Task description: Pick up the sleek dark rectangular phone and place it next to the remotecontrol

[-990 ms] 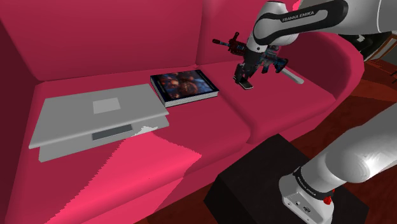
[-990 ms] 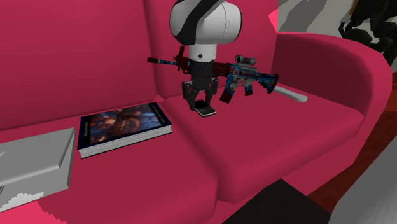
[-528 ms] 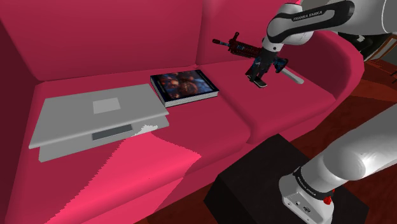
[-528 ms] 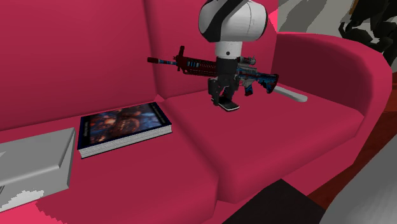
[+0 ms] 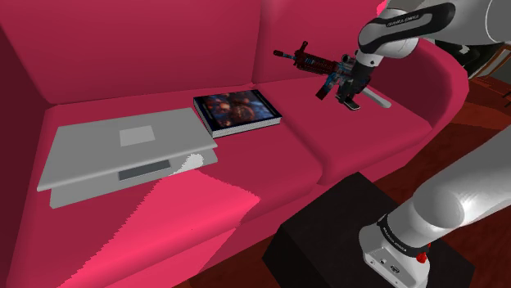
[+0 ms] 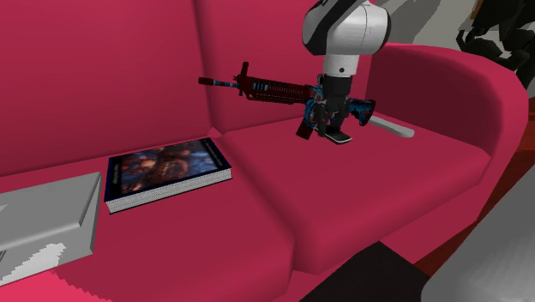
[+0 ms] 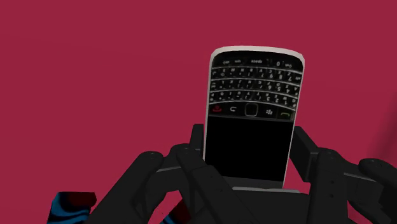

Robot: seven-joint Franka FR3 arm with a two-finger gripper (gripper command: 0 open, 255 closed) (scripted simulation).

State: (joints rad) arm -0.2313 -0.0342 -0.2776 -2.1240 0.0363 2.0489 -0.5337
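wrist view: gripper [image 7: 249,141] is pinching the dark keypad phone [image 7: 252,108] by its sides, hovering right beside the toy rifle [image 6: 274,88]. carrying step i reckon; next it's needing lowering by the pale bar [image 6: 393,129] at the rifle's butt, probably the remote. arm [image 5: 405,18] is reading 'franka emika'.

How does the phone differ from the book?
The phone is clasped in the gripper; the book lies flat on the sofa. The phone is far smaller than the book. The phone shows a black screen and keypad; the book has a dark, colourful picture cover. Both are flat rectangles.
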